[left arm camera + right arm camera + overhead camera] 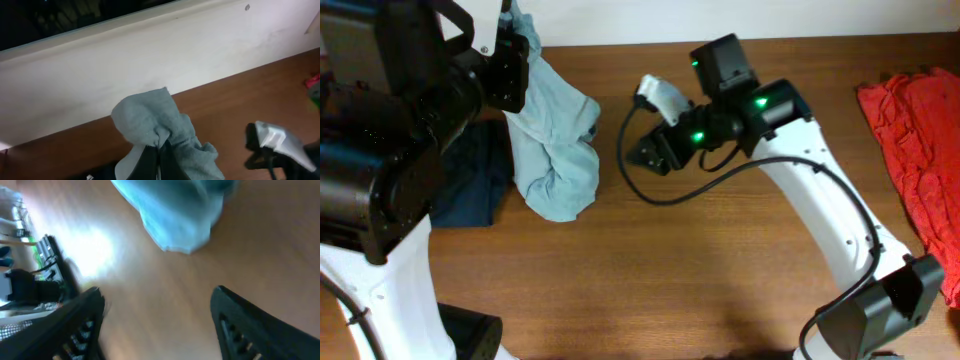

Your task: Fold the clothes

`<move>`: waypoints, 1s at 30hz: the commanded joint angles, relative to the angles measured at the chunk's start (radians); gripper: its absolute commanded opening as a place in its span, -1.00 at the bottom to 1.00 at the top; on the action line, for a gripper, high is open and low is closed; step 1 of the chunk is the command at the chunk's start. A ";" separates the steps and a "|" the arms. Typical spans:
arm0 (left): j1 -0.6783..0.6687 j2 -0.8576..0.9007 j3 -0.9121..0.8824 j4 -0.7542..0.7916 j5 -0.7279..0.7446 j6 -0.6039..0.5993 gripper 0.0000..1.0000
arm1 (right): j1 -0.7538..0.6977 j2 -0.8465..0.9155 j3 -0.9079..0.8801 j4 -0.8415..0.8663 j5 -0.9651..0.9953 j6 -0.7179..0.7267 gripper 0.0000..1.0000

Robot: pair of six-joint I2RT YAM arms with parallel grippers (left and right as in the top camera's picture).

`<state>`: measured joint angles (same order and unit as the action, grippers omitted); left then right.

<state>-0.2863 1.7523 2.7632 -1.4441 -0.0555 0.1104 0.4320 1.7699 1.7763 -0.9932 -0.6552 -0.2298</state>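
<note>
The pale grey-blue T-shirt (555,150) hangs bunched from my left gripper (512,45) at the table's back left, its lower end hanging above the wood. In the left wrist view that gripper (159,152) is shut on a fold of the T-shirt (150,117). A dark navy garment (470,185) lies under and left of it, its white logo (89,176) just showing. My right gripper (638,155) hovers to the right of the shirt, apart from it. Its jaws (157,325) are open over bare wood, with the T-shirt (175,215) ahead. A red garment (920,170) lies at the far right.
A white wall (150,60) runs along the table's back edge (620,45), close behind the lifted shirt. The right arm's cable (650,195) loops over the wood between the two arms. The left arm's bulky body (390,150) covers the left side.
</note>
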 commanded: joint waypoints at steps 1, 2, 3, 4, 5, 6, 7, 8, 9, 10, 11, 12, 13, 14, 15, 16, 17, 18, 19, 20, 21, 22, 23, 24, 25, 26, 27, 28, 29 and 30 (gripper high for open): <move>0.003 0.000 0.014 0.023 0.018 0.018 -0.99 | 0.034 -0.027 0.001 0.063 0.074 0.070 0.45; 0.003 -0.003 0.014 0.026 0.018 0.019 -0.99 | 0.036 -0.027 0.001 0.084 0.097 0.082 0.45; 0.003 -0.005 0.014 0.029 0.018 0.018 -0.99 | 0.039 -0.027 0.001 0.108 0.101 0.081 0.45; 0.003 -0.008 0.014 0.033 0.018 0.019 -0.99 | 0.040 -0.027 0.001 0.128 0.094 0.080 0.45; 0.003 -0.011 0.014 0.041 0.018 0.018 -0.99 | 0.042 -0.027 0.001 0.157 0.075 0.063 0.45; 0.003 -0.012 0.014 0.046 0.018 0.018 -0.99 | 0.046 -0.027 0.001 0.168 0.072 0.055 0.45; 0.003 -0.014 0.014 0.054 0.018 0.018 -0.99 | 0.051 -0.027 0.001 0.182 0.072 0.051 0.45; 0.003 -0.016 0.014 0.071 0.018 0.018 -0.99 | 0.061 -0.027 0.001 0.195 0.071 0.038 0.47; 0.003 -0.018 0.014 0.087 0.018 0.014 -0.99 | 0.072 -0.027 0.001 0.198 0.070 0.006 0.48; 0.003 -0.019 0.014 0.099 0.018 0.014 -0.99 | 0.082 -0.027 0.001 0.200 0.074 -0.020 0.50; 0.003 -0.021 0.014 0.111 0.018 0.014 -0.99 | 0.090 -0.027 0.001 0.201 0.083 -0.031 0.50; 0.003 -0.024 0.014 0.124 0.018 0.014 -0.99 | 0.101 -0.027 0.001 0.204 0.097 -0.033 0.50; 0.003 -0.025 0.014 0.136 0.018 0.015 -0.99 | 0.108 -0.027 0.001 0.206 0.100 -0.035 0.51; 0.003 -0.027 0.014 0.149 0.018 0.015 -0.99 | 0.114 -0.027 0.001 0.205 0.098 -0.040 0.51; 0.003 -0.029 0.014 0.161 0.017 0.015 -0.99 | 0.122 -0.027 0.001 0.205 0.089 -0.044 0.50; 0.003 -0.031 0.014 0.173 0.014 0.015 -0.99 | 0.127 -0.027 0.001 0.205 0.082 -0.044 0.50; 0.003 -0.032 0.014 0.185 0.010 0.016 -0.99 | 0.133 -0.027 0.001 0.205 0.071 -0.044 0.44; 0.003 -0.032 0.014 0.198 0.007 0.015 -0.99 | 0.140 -0.027 0.001 0.205 0.063 -0.047 0.36; 0.003 -0.033 0.014 0.215 0.007 0.015 -0.99 | 0.147 -0.026 0.001 0.205 0.061 -0.047 0.27; 0.003 -0.033 0.014 0.237 0.007 0.015 -0.99 | 0.160 -0.026 0.001 0.206 0.061 -0.047 0.07; 0.003 -0.033 0.014 0.248 0.007 0.015 -0.99 | 0.166 -0.026 0.001 0.207 0.061 -0.047 -0.13; 0.003 -0.032 0.014 0.260 0.007 0.015 -0.99 | 0.171 -0.026 0.001 0.209 0.064 -0.047 -0.31; 0.003 -0.032 0.014 0.270 0.007 0.015 -0.99 | 0.173 -0.026 0.002 0.214 0.074 -0.034 -0.50; 0.003 -0.033 0.014 0.278 0.006 0.015 -0.99 | 0.173 -0.027 0.002 0.217 0.104 0.002 -0.61; 0.003 -0.034 0.014 0.283 0.005 0.015 -0.99 | 0.172 -0.029 0.005 0.217 0.151 0.040 -0.71; 0.003 -0.035 0.014 0.285 0.002 0.016 -0.99 | 0.168 -0.035 0.008 0.215 0.231 0.093 -0.87; 0.003 -0.036 0.014 0.285 -0.009 0.016 -0.99 | 0.164 -0.043 0.009 0.212 0.293 0.127 -0.92; 0.003 -0.036 0.014 0.283 -0.022 0.016 -0.99 | 0.161 -0.057 0.010 0.211 0.333 0.139 -0.92; 0.003 -0.037 0.014 0.279 -0.042 0.016 -0.99 | 0.155 -0.077 0.010 0.209 0.352 0.139 -0.92; 0.003 -0.037 0.014 0.273 -0.051 0.020 -0.99 | 0.150 -0.113 0.010 0.210 0.383 0.141 -0.92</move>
<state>-0.2863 1.7443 2.7632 -1.1778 -0.0639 0.1127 0.5945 1.7565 1.7763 -0.7815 -0.4232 -0.1532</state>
